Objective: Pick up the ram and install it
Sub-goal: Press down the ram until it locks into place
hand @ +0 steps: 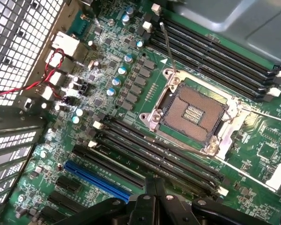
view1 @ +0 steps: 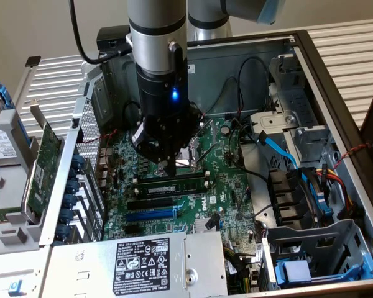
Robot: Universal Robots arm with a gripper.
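Along the exterior view's left, a green expansion card (view1: 48,162) stands on edge beside the open computer case (view1: 336,93), with a row of blue clips (view1: 71,198) just inside the case wall; below these, at the near edge, lies the grey power supply (view1: 143,261) with its black label. Further right, at the middle of the case, the green motherboard (view1: 230,186) lies flat; the robot arm (view1: 156,37) comes down over it, a blue light glowing on its black wrist, and the tool (view1: 167,167) hangs with its tip just above the ram (view1: 172,185). That ram sits lengthwise in a black slot just below the processor socket (view1: 189,155), and I cannot tell whether it is fully seated; the tool's fingers are closed together and hold nothing. Seen from the wrist, the closed fingers (hand: 152,194) point at the black memory slots (hand: 159,157) beside the bare processor socket (hand: 192,112); a blue slot (hand: 96,178) lies near them. On the exterior view's right, blue, red and yellow cables (view1: 323,186) run past the drive cage (view1: 317,248).
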